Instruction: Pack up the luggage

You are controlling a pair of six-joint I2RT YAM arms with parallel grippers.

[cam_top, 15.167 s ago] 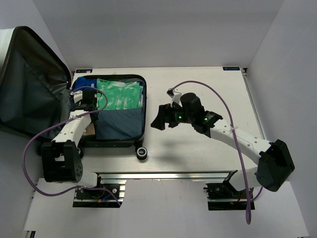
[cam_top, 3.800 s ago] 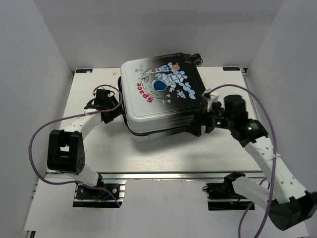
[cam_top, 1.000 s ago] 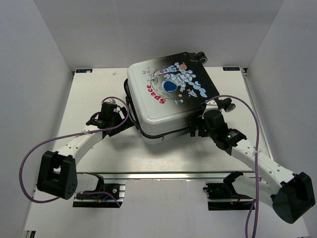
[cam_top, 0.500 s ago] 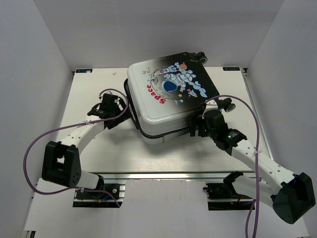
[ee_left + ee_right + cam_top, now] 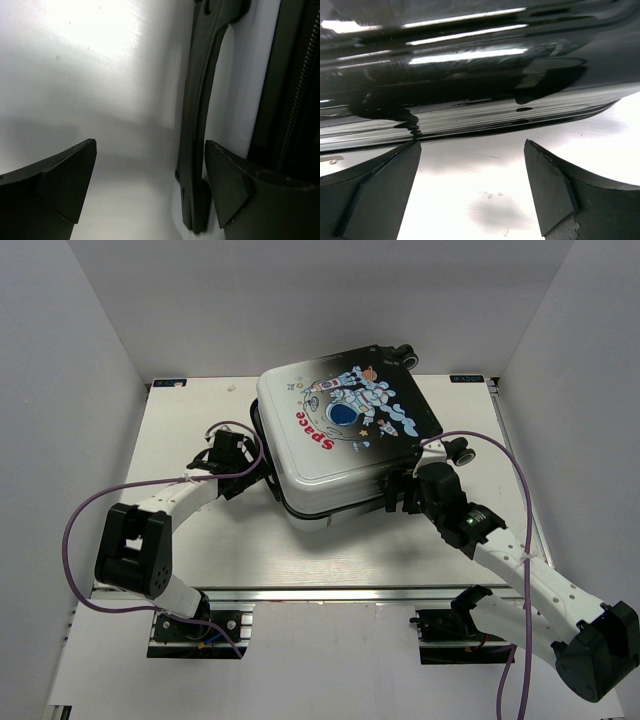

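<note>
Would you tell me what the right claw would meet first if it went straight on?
The right claw would most likely meet the glossy black side of the astronaut-print hard-shell suitcase.

- One luggage (image 5: 320,455) for us here, on one table (image 5: 340,550), with a single red "Space" word (image 5: 313,430) across the lid.
- Wheels next: we count two in plain sight, a far wheel (image 5: 404,357) and a right-side wheel (image 5: 462,453).
- Two arms: left arm (image 5: 165,502), right arm (image 5: 530,580).
- Two grippers: left gripper (image 5: 250,462), right gripper (image 5: 398,492).
- We see two fingers (image 5: 60,180) in each wrist view, four in all.
- Two purple cables (image 5: 66,540), one per arm.
- One dark handle bar (image 5: 197,125) in our left wrist view.
</note>
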